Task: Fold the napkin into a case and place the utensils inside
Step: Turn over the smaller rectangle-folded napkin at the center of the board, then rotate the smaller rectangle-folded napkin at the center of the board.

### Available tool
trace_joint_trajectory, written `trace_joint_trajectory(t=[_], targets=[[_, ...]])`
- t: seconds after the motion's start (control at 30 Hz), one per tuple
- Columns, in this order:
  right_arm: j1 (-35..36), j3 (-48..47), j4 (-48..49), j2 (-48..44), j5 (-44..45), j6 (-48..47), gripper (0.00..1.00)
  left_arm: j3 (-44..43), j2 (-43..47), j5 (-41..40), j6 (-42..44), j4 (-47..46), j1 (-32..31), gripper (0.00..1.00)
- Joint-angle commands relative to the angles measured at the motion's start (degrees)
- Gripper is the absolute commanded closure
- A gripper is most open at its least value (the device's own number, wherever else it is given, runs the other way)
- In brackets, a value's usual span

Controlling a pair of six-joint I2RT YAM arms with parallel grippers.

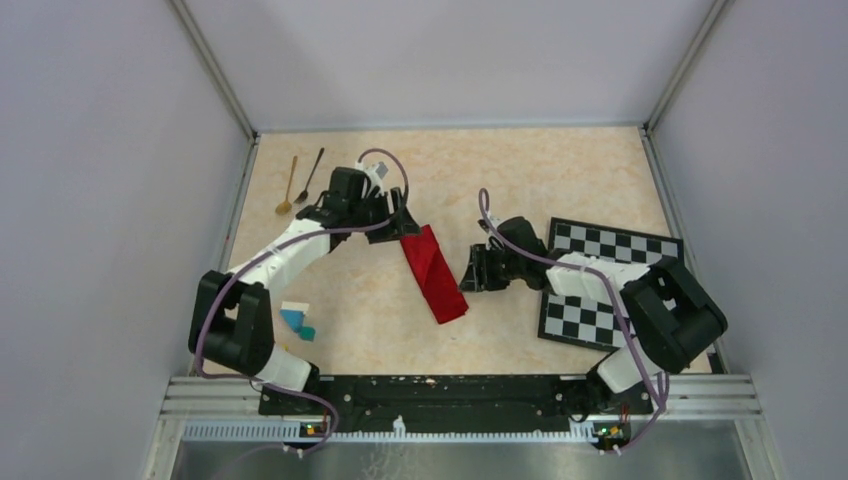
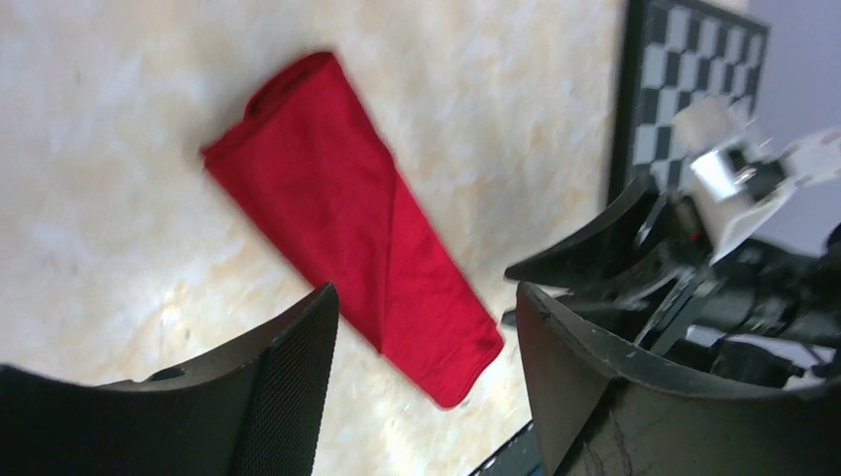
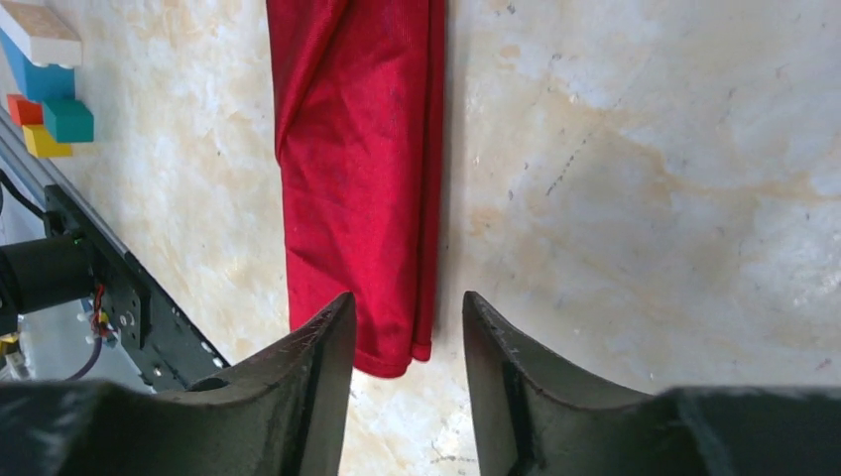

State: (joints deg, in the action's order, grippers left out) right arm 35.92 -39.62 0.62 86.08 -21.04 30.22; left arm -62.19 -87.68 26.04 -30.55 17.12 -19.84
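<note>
Narrow red cloth case (image 1: 434,273) lay folded mid-bench (image 1: 560,180), left end effector (image 2: 426,297) and right end effector (image 3: 407,305) gaped empty, thin gold spoon (image 1: 290,185) and black spoon (image 1: 311,175) not yet inside.

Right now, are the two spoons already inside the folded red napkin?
No: the gold spoon and the black spoon lie uncovered at the far left, well apart from the folded napkin.

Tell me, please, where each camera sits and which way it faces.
Top: above and behind the robot, looking down at the table; left arm, right arm, folded napkin, spoons.
Left wrist: on the left arm, looking down past the open left gripper toward the chequered mat.
Right wrist: looking down past the open right gripper at the napkin's end; blocks beside.
Shared: all three show the napkin.
</note>
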Motion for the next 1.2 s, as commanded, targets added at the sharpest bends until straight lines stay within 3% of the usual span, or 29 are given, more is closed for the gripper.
trace_joint_trajectory(t=[0.0,0.17,0.33,0.5,0.7,0.9,1.17], targets=[[-0.4,-2.6,1.9,3.3,-3.2,-1.4,0.62,9.8,0.9,-1.7,-1.2,-2.5,0.1,0.3],[1.7,0.9,7.7,4.6,-2.9,2.7,0.73,12.4,-1.5,-0.9,-2.8,-6.8,0.1,0.29],[10.5,1.5,11.8,6.6,2.8,8.4,0.82,13.0,-2.6,-2.5,-2.7,-7.9,0.2,0.25],[18.5,2.0,17.6,5.4,3.6,14.5,0.81,12.3,-5.6,-2.9,-1.4,-7.6,1.1,0.24],[12.1,5.5,9.2,-5.8,6.3,12.0,0.57,7.0,-11.8,4.0,2.4,-9.2,1.2,0.24],[4.4,9.6,6.0,-11.6,2.5,9.2,0.54,3.8,-17.5,12.2,3.1,-13.5,-1.6,0.25],[0.4,9.9,-5.4,-24.7,8.4,6.4,0.54,3.4,-19.4,15.5,1.0,-16.5,-10.3,0.25]])
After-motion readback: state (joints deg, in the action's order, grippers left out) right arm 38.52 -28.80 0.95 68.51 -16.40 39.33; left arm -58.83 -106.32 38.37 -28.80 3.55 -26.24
